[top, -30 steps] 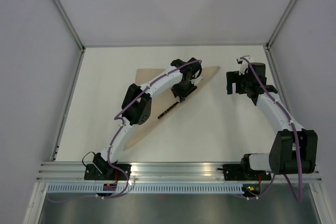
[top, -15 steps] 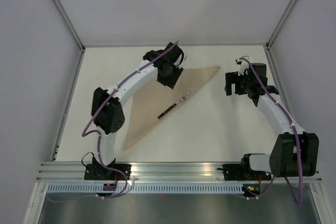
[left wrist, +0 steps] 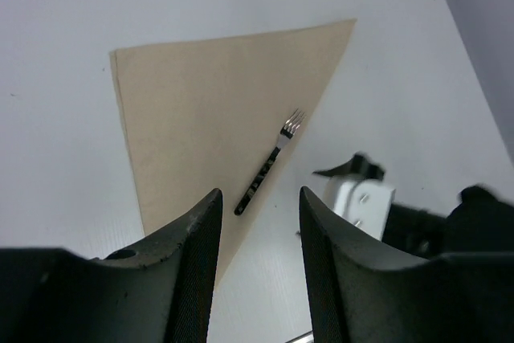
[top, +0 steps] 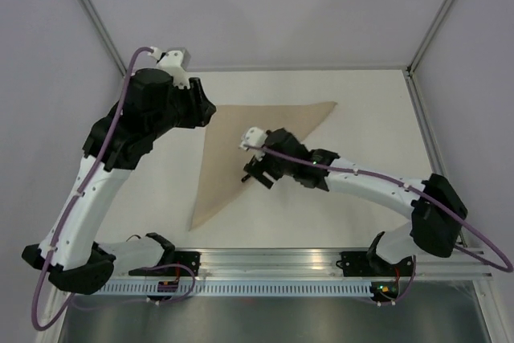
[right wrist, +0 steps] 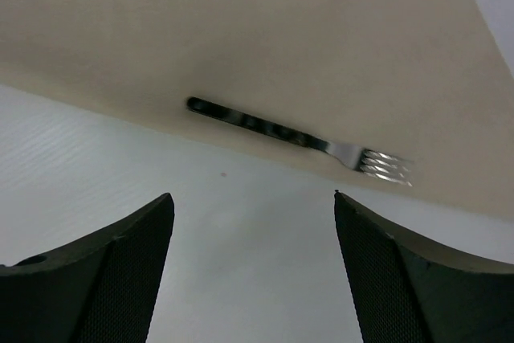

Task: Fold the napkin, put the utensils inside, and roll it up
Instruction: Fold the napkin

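The tan napkin [top: 241,138] lies folded into a triangle on the white table, and it also shows in the left wrist view [left wrist: 201,102]. A black-handled fork [left wrist: 269,165] lies along the napkin's right edge, tines toward the far side; it also shows in the right wrist view [right wrist: 297,138]. My right gripper [top: 257,172] hovers open just above and beside the fork [right wrist: 251,222], touching nothing. In the top view it hides most of the fork. My left gripper [top: 202,110] is raised high over the napkin's far left corner, open and empty [left wrist: 259,226].
Grey walls enclose the table on three sides. The aluminium rail [top: 273,259] with both arm bases runs along the near edge. The right arm stretches low across the table from right to centre [top: 361,186].
My left arm has lifted from near the napkin's top and swung back to the left. My right arm has swept from the far right across to the fork.
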{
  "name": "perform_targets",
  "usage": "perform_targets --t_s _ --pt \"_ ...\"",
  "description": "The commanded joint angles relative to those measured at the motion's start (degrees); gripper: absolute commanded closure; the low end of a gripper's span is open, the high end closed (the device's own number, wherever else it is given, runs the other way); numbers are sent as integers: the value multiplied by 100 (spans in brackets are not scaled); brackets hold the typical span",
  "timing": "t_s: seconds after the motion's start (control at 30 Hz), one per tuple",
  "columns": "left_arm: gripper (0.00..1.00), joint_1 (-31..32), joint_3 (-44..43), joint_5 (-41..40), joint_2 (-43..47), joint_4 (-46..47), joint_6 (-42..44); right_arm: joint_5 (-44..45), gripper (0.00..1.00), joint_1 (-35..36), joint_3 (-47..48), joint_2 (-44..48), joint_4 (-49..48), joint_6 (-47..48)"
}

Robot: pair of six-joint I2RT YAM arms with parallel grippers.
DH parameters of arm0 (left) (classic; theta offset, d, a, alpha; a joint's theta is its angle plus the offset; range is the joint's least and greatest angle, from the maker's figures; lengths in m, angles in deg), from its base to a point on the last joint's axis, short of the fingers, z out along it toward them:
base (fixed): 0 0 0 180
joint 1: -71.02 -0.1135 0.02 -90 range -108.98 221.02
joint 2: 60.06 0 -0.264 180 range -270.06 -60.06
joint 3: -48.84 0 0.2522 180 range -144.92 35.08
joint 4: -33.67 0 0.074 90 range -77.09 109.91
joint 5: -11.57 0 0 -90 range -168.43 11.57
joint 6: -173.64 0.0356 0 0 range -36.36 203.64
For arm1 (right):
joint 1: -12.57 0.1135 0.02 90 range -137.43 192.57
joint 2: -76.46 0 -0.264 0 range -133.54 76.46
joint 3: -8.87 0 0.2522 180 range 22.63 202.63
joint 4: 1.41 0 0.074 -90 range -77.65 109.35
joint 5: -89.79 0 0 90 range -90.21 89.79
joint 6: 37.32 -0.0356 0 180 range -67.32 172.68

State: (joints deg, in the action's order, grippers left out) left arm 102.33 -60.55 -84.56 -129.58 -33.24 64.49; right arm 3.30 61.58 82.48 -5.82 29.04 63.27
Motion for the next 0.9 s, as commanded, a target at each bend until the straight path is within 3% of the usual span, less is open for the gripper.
perform_targets --t_s 0.0,0.33,0.6,0.87 --pt "52 -2 54 -169 402 24 -509 765 14 1080 509 -568 -236 408" --pt "50 -2 -175 -644 1142 -513 -528 1002 22 2568 1581 -2580 -859 567" --pt "50 -2 -157 -609 1335 -557 -536 1406 24 3307 1766 -3215 -1422 822" --pt "50 -2 -140 -574 1335 -565 -501 1635 26 3527 1889 -3584 -1932 1006"
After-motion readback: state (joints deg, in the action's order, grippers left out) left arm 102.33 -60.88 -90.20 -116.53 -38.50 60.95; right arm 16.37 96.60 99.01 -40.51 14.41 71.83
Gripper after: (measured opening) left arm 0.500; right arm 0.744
